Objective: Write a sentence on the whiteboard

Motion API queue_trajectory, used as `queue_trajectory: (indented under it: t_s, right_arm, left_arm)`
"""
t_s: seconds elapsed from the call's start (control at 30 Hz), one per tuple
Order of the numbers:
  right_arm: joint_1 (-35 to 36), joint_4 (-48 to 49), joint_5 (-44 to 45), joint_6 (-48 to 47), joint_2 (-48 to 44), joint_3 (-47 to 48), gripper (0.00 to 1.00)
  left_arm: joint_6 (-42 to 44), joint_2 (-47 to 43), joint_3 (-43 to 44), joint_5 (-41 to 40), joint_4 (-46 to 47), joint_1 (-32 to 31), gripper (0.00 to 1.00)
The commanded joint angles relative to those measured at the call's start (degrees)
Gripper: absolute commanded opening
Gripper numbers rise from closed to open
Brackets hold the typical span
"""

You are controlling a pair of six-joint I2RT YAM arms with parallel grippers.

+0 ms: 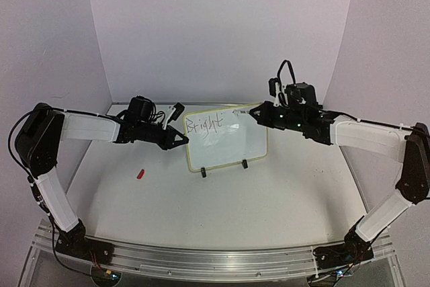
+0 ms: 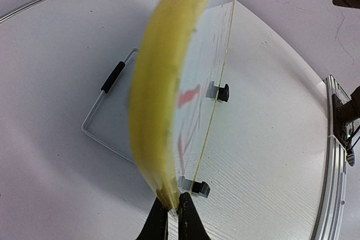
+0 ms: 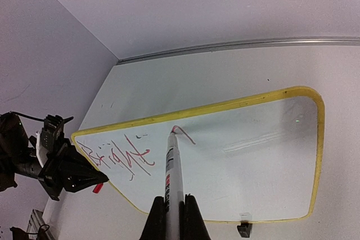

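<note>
On the whiteboard [image 1: 228, 149], the sentence [image 1: 203, 125] reads only "Bright", in thin red handwriting at upper left; red print on the marker [image 3: 172, 167] barrel is too small to read.

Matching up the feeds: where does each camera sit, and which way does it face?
Top external: above and behind the bases, looking down over both arms at the whiteboard.
Left wrist: on the left gripper, sighting along the board's edge it pinches.
Right wrist: behind the right gripper, facing the board's front along the marker.
Shared: all show the whiteboard.
</note>
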Motion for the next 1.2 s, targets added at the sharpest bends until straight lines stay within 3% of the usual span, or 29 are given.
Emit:
queue_trajectory:
  t_s: [0.0, 0.43, 0.83, 1.17]
  right_arm:
    - [-0.2, 1.4, -0.4, 0.1, 0.0, -1.0, 0.00]
    - [-0.2, 1.3, -0.2, 2.5, -1.0, -8.0, 0.00]
    - [-0.1, 5.1, -6.0, 4.6, 0.7, -5.7, 0.00]
    - [-0.1, 6.0, -3.5, 4.3, -4.9, -6.1, 0.00]
  left_arm:
    - [2.5, 1.8, 1.1, -5.1, -2.0, 0.4, 0.00]
    - [2.5, 1.7, 1.3, -5.0, -2.1, 0.4, 0.00]
    - [2.3, 1.6, 1.4, -5.0, -2.0, 0.4, 0.00]
    - [2.2, 1.3, 1.3, -4.9, -2.0, 0.4, 0.00]
